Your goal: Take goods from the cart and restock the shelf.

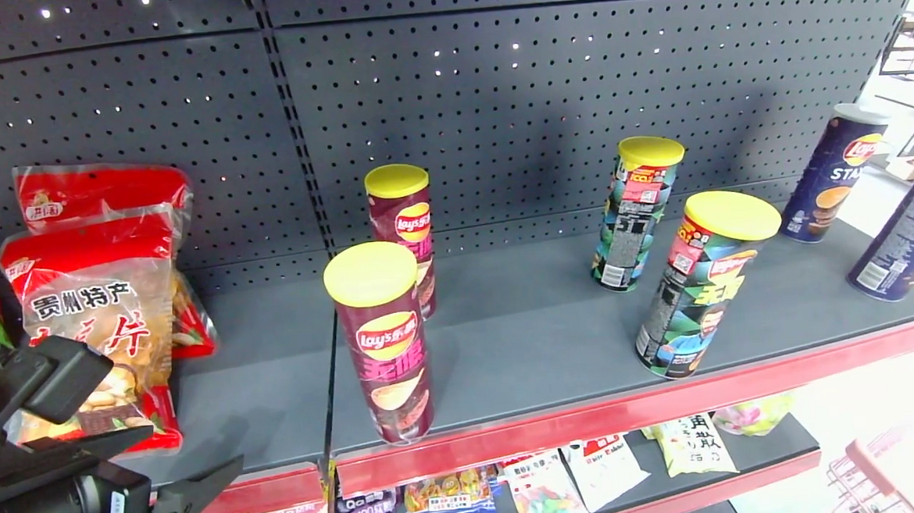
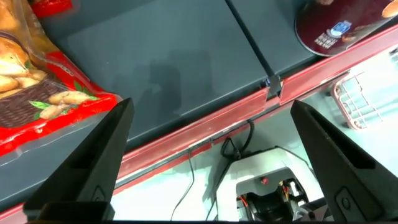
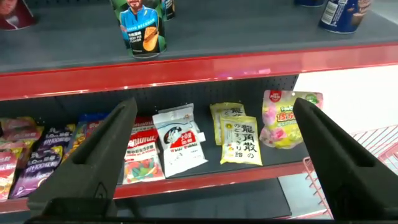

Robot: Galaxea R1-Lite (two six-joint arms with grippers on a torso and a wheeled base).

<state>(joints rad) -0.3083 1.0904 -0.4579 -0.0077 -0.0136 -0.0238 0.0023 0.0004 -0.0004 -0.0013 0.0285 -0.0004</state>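
On the shelf (image 1: 555, 337) you see six upright tubes of crisps, all with lids on. Two maroon tubes stand near the middle, the front maroon tube (image 1: 383, 342) close to the red front edge and the back maroon tube (image 1: 405, 228) behind it, near the perforated wall. To their right stand two multicoloured tubes (image 1: 705, 282) with yellow lids, one in front and one behind. At the right end are two dark blue tubes (image 1: 832, 174). At the left end, the red bags (image 1: 96, 307) of snacks lean against the wall.

The lower shelf (image 3: 205, 180) carries flat snack packets (image 3: 239, 140) lying side by side. The red wire frame of the cart (image 1: 867, 462) is at the lower right, below the shelves.

Your left pincer (image 2: 211, 106) is spread wide. It hovers at the front edge of the shelf, above the bare part between the red bags and the front maroon tube.

Your right pincer (image 3: 214, 102) is also spread wide. It is held lower and faces the packets of the lower shelf, with a multicoloured tube on the shelf above.
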